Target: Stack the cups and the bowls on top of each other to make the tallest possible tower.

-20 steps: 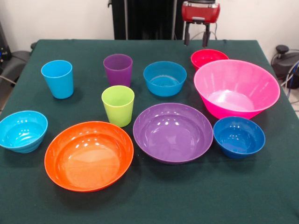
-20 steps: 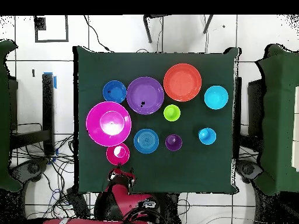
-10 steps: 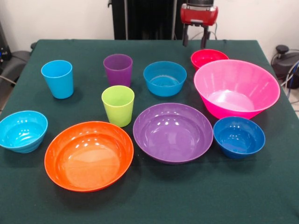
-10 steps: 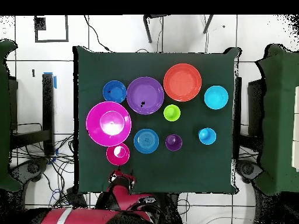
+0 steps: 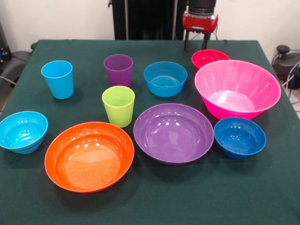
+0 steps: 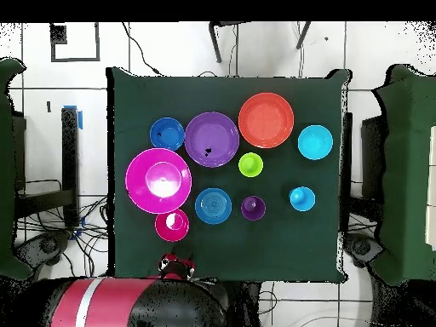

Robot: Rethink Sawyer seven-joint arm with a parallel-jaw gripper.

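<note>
Ten plastic pieces stand separately on the green-covered table (image 5: 262,197), none stacked on another, with the wide purple bowl (image 5: 173,132) near the middle. To its left in the front view sits the wide orange bowl (image 5: 89,155), close beside it; the lime green cup (image 5: 118,106) stands upright just behind the gap between the two. Farther behind the purple bowl are the purple cup (image 5: 118,69) and the small blue bowl (image 5: 165,78), side by side but apart. The big pink bowl (image 5: 237,89) stands behind and to the right of the purple bowl, with the red bowl (image 5: 208,57) partly hidden at its far rim. The dark blue bowl (image 5: 239,137) sits just right of the purple bowl. Far to its left are the light blue cup (image 5: 57,78) and, nearer the camera, the cyan bowl (image 5: 22,131) (every piece open side up). The gripper (image 5: 195,46) hangs over the table's far edge behind the red bowl, touching nothing, its two dark fingers (image 5: 186,42) spread apart.
</note>
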